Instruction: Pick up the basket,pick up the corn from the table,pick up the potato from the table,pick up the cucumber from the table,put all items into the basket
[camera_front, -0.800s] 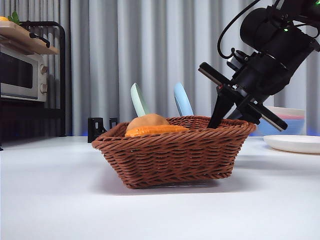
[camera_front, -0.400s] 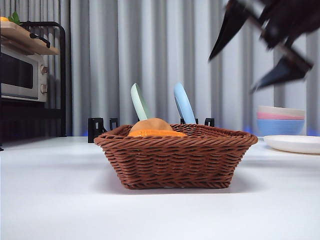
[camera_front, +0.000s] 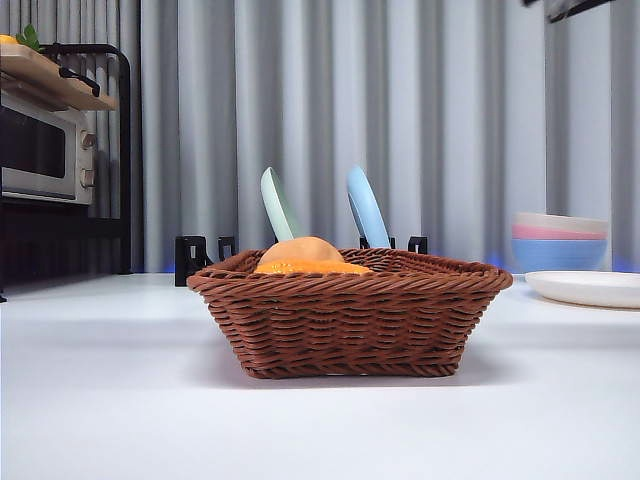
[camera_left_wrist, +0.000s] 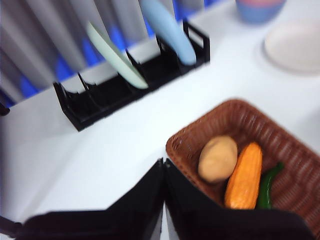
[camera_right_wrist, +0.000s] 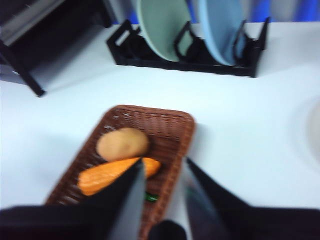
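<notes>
Now the basket (camera_front: 350, 320) sits on the white desk (camera_front: 120, 400), and all three vegetables already lie inside it: the potato (camera_left_wrist: 217, 158) toward its left end, the corn (camera_left_wrist: 244, 176) just beside it, and the cucumber (camera_left_wrist: 266, 186) as a dark green sliver on the corn's other side, mostly hidden. You have both arms high above the desk, neither touching anything. The left hand (camera_left_wrist: 164, 200) has its jaws pressed together and hangs over the basket's left rim; the right hand (camera_right_wrist: 162, 192) has its jaws spread with a clear gap and carries nothing. By the look of it the job is as good as finished. If you do need to lift the basket, take it by the braided rim on a short side: the wicker looks stiff enough to bear a pinch but light, and the flared wall will likely tip toward the loaded end. The corn looks glossy and apt to slip; grip it across the middle. The potato is matte and rounded, so close on its widest part.
</notes>
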